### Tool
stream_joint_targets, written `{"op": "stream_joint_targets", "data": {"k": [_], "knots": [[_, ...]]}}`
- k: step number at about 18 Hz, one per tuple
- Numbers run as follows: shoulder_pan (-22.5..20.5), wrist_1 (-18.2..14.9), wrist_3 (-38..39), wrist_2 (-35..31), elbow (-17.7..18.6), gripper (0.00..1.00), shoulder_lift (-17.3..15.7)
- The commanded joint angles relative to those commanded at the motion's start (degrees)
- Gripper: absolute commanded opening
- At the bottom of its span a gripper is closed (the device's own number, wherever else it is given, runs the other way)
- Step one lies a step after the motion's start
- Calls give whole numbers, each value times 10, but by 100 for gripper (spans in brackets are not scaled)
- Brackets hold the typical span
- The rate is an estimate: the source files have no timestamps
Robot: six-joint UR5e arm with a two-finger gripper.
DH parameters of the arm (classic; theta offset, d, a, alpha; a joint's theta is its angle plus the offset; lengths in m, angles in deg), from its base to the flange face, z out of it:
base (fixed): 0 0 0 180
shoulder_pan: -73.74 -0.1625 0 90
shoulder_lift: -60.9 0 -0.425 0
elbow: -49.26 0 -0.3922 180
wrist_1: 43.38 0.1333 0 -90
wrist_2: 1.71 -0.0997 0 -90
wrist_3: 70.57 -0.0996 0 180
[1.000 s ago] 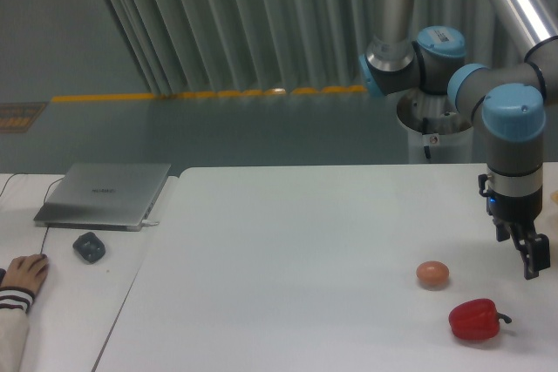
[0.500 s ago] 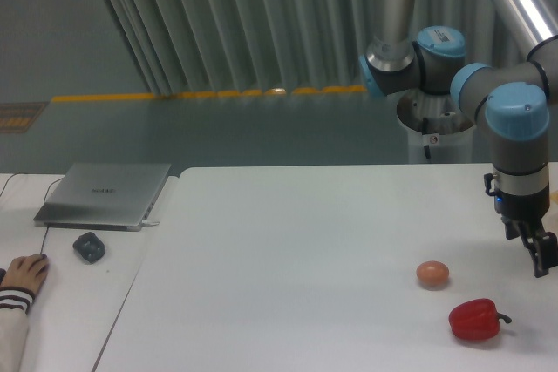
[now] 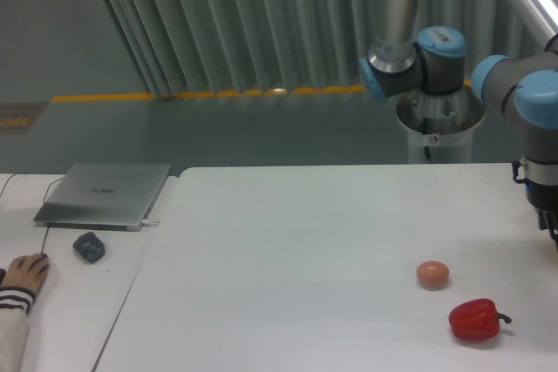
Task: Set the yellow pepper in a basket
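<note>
The yellow pepper is out of view, and no basket shows either. My arm's wrist (image 3: 542,172) stands at the far right edge of the white table (image 3: 296,250). Below it only a dark sliver of the gripper reaches into the picture; the fingers are cut off by the frame edge, so whether they are open, shut or holding something cannot be seen.
A red bell pepper (image 3: 475,320) with a dark stem lies at the front right. A small orange-brown ball (image 3: 432,273) sits just behind it. On the side table to the left are a laptop (image 3: 105,193), a mouse (image 3: 89,246) and a person's hand (image 3: 24,273).
The arm has swung to the right, carrying the gripper from above the red pepper's far side almost wholly past the right frame edge. The pepper and ball have not moved.
</note>
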Motion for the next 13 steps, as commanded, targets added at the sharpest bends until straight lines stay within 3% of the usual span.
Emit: {"op": "stream_joint_targets", "data": {"k": [5,10,13], "knots": [[-32,-1,-108,-41,-1,100,-3],[-94,-23,-89,-35,-3,100,-17],[-112,-28,13,-23,-17,100,-16]]}}
